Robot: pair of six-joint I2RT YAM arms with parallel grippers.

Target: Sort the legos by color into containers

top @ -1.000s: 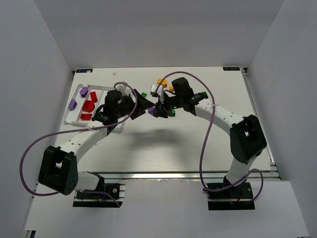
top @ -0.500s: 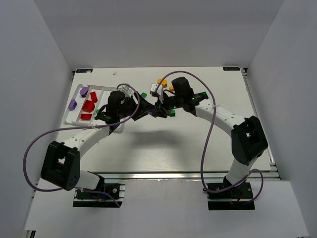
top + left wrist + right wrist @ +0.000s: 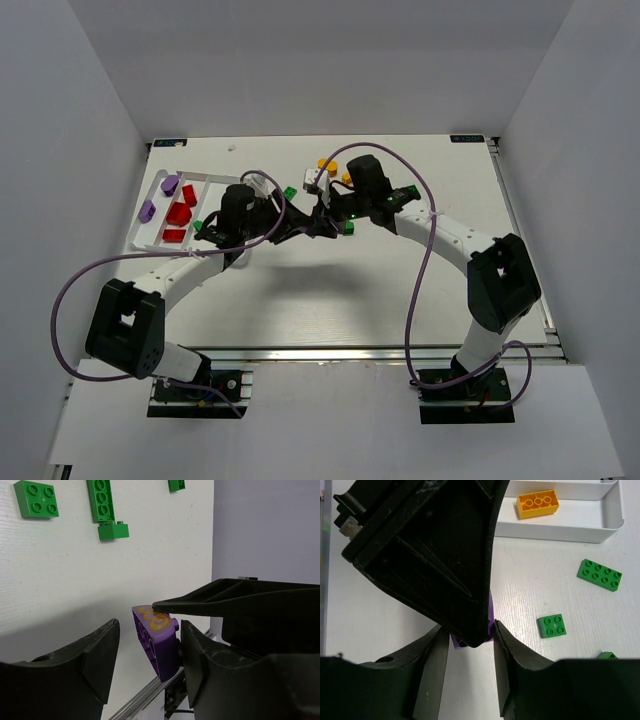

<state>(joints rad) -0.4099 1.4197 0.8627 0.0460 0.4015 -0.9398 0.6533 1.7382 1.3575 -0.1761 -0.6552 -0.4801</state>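
Standing by the bench [image 3: 400, 290], I saw the two arms meet nose to nose at the middle of the overhead view, with a purple brick [image 3: 155, 640] held up off the surface between them. The right pincer [image 3: 470, 630] was pinching that brick, one fingertip [image 3: 162, 605] pressed on its flat side with the orange rings in the left wrist view. The left pincer [image 3: 150, 625] stood spread around it: one side looked to be touching the brick, while a sliver of daylight showed on the other. It read to me as a hand-over, since the white tray [image 3: 205, 178] sat at the left of the overhead frame, with purple bricks [image 3: 147, 210] in its leftmost compartment. To do it well, I judged, the left should close squarely on the flat sides and be firm before the right let go; an early release would drop the brick among the green bricks [image 3: 36, 499] loose on the bench
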